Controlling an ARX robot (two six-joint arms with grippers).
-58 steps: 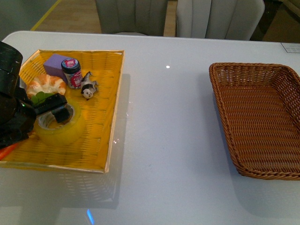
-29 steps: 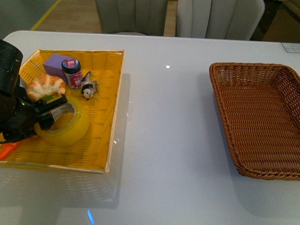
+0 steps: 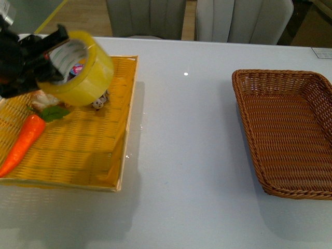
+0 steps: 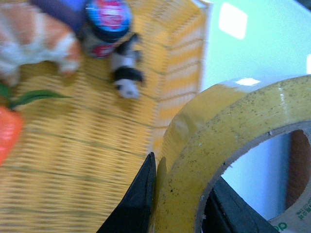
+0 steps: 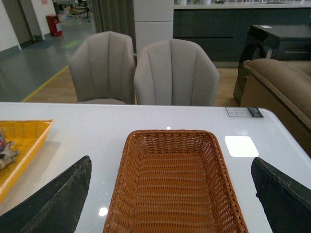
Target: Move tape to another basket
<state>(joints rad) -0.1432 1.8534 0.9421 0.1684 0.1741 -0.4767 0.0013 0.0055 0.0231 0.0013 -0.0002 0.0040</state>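
Left wrist view puts the left gripper point(image 4: 184, 204) closest. Its two black, wedge-shaped fingers point(image 4: 141, 199) are pinched on the wall of the tape point(image 4: 233, 121), one against the outer wraps and one inside the core. The roll is a thick ring of translucent yellow film, glossy and speckled with tiny bubbles. Its cardboard core is pale with green print along the inner lip.

From the front view the left gripper point(image 3: 54, 54) holds the tape point(image 3: 88, 72) tilted in the air, core opening toward the camera, over the far part of the yellow tray point(image 3: 78, 155). The tray is flat, tightly woven in bright ribbed rows, with a low raised edge. On it lie a smooth orange carrot point(image 3: 23, 142) with a green leaf, a browned croissant point(image 4: 34, 39), a small dark jar point(image 4: 109, 22) with a red-and-blue printed lid, and a little black-and-white figurine point(image 4: 126, 73).

The tray sits on a glossy white table point(image 3: 187, 155) that mirrors ceiling lights. Well apart from it, at the right, stands the basket point(image 3: 290, 135): dark brown wicker, rectangular, with rounded corners, sloping walls and a braided rim.

Right wrist view shows the right gripper point(image 5: 172, 201) with its dark fingers spread wide, holding nothing, and the basket point(image 5: 170, 184) between them. Grey padded chairs point(image 5: 175, 73) stand beyond the table.
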